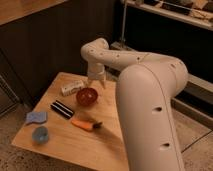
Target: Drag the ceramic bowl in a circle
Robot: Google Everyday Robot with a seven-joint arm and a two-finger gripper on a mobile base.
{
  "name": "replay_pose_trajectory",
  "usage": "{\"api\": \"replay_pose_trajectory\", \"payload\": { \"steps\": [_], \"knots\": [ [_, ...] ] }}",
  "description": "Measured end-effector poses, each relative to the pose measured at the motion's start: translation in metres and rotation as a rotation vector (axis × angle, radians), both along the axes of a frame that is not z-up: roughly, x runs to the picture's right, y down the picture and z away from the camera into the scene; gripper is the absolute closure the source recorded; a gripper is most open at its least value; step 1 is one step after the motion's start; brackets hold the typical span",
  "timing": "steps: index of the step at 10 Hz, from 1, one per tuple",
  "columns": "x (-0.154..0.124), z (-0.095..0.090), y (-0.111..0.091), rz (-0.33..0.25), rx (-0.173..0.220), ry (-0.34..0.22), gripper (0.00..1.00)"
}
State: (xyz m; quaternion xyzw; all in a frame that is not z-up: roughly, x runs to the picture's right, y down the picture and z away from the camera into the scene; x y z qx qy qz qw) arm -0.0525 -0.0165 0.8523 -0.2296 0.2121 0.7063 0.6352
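The ceramic bowl [86, 96] is round, glossy and dark red, and it rests upright on the wooden table [107, 135] near the middle of its far half. My gripper [96, 85] hangs above the bowl's far right rim, pointing down, its two pale fingers [102, 81] spread open with nothing between them. It is clear of the bowl. The white arm reaches in from the right and fills the foreground, hiding the table's right part.
A white box [72, 88] lies left of the bowl. A black bar [62, 109] and a carrot [84, 124] lie in front of it. A light-blue cup [40, 133] and a blue cloth [36, 117] sit at the near left corner. Dark cabinets stand behind the table.
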Motion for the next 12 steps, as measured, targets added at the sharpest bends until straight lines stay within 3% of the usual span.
{"api": "replay_pose_trajectory", "payload": {
  "steps": [4, 9, 12],
  "knots": [
    [0.004, 0.028, 0.019, 0.002, -0.020, -0.039, 0.35],
    [-0.005, 0.042, 0.036, 0.004, -0.035, -0.069, 0.35],
    [-0.004, 0.046, 0.048, -0.014, -0.052, -0.053, 0.61]
  ]
}}
